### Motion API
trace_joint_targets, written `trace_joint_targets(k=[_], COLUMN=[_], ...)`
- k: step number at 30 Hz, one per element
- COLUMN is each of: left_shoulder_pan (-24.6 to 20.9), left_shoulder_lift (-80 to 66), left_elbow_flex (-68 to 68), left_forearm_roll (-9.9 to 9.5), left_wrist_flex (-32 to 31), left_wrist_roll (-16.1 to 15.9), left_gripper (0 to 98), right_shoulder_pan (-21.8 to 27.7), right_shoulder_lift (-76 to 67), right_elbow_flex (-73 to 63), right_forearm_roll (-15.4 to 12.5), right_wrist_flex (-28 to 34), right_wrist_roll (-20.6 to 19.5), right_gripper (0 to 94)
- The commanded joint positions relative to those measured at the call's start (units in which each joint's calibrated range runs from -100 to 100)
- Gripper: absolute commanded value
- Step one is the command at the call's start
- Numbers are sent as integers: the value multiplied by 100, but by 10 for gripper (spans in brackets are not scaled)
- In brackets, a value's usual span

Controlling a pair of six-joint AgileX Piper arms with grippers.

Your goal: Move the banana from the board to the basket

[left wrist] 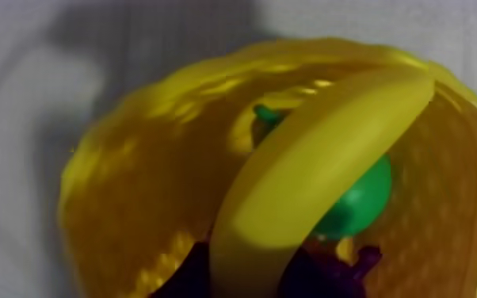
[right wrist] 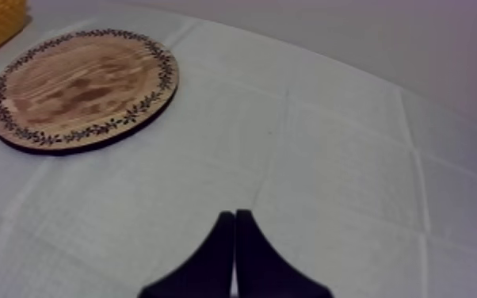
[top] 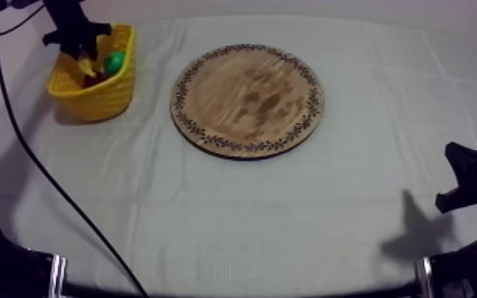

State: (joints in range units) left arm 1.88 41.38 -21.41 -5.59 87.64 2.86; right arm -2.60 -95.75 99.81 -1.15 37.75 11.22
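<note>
Left gripper [top: 85, 55] looked clamped on the banana [left wrist: 313, 174], holding it down inside the yellow basket [top: 91, 99] at the top view's upper left, low enough for a gentle drop, I'd guess. Right gripper [right wrist: 235, 238] sat pressed together at lower right, out of the way. The pear [left wrist: 364, 202] was half hidden behind the banana, and the basket's bottom was too dark to read.

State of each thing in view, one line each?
Round wooden board with patterned rim: flat, nothing on it.
Yellow basket: upright, fruit inside.
Yellow banana: slanted across the basket, above the pear.
Green pear: in the basket, under the banana.
Left gripper: over the basket.
Right gripper: shut, empty.
</note>
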Motion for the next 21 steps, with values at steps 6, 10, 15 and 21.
trace_joint_targets(k=[6,10,15,21], left_shoulder_pan=[-16,-23,-35,-57], left_shoulder_lift=[-205,-342,-519,-747], left_elbow_flex=[108,260,542,859], left_forearm_roll=[1,3,37,112], left_wrist_flex=[6,24,317,651], left_wrist_roll=[-44,-60,-105,-219], left_gripper=[153,196,622,766], right_shoulder_pan=[0,0,0,0], right_shoulder_lift=[0,0,0,0], right_elbow_flex=[-3,-3,-3,-3], right_forearm_roll=[0,0,0,0], right_wrist_flex=[-1,-1,-1,-1], right_wrist_roll=[-1,-1,-1,-1], right_gripper=[3,3,3,3])
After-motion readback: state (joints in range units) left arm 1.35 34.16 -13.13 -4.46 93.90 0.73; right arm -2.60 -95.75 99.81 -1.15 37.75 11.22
